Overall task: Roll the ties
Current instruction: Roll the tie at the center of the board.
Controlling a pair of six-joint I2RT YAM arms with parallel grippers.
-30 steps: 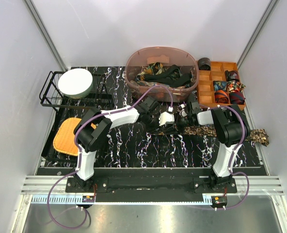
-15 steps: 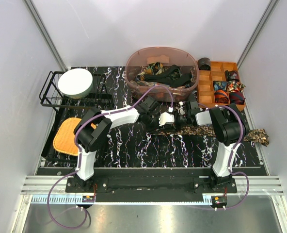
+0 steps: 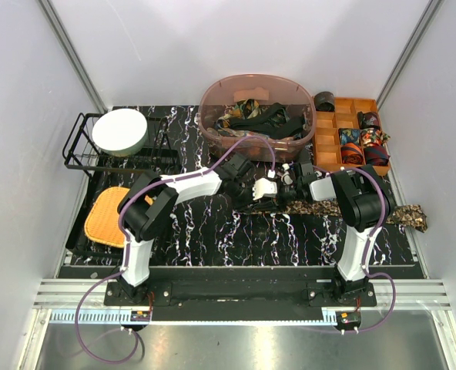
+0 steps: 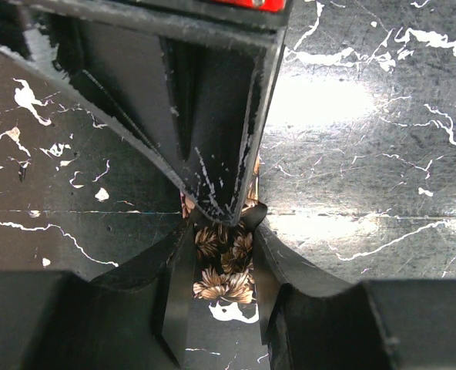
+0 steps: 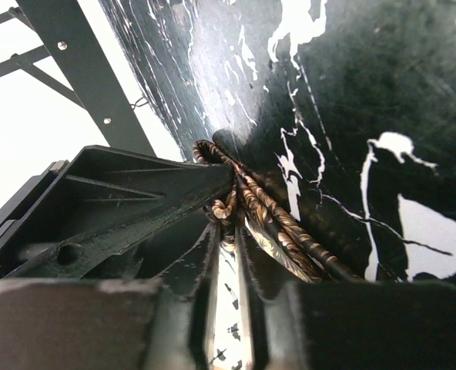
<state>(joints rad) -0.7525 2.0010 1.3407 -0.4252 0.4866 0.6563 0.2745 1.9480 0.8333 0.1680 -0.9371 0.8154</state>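
Observation:
A dark brown tie [image 3: 314,208] with a tan flower-like pattern lies across the black marble table, running right to the table's edge. My left gripper [image 3: 273,193] is at its left end. In the left wrist view the jaws [image 4: 224,235] stand close together with the tie's end [image 4: 224,266] filling the gap. My right gripper [image 3: 290,179] meets it from the right, and its finger [image 4: 212,116] points down at the same spot. In the right wrist view its jaws [image 5: 226,223] are almost closed on a folded bunch of the tie [image 5: 282,223].
A clear tub [image 3: 212,127] of loose ties stands at the back middle. A wooden divided box [image 3: 326,142] with rolled ties is at the back right, with a dark roll [image 3: 324,99] behind it. A wire rack [image 3: 78,150] with a white bowl [image 3: 120,132] and an orange mat [image 3: 108,216] are on the left.
My right gripper has moved a little left, closer to the left gripper, while the tie's left end has stayed where it was. The left gripper has hardly moved.

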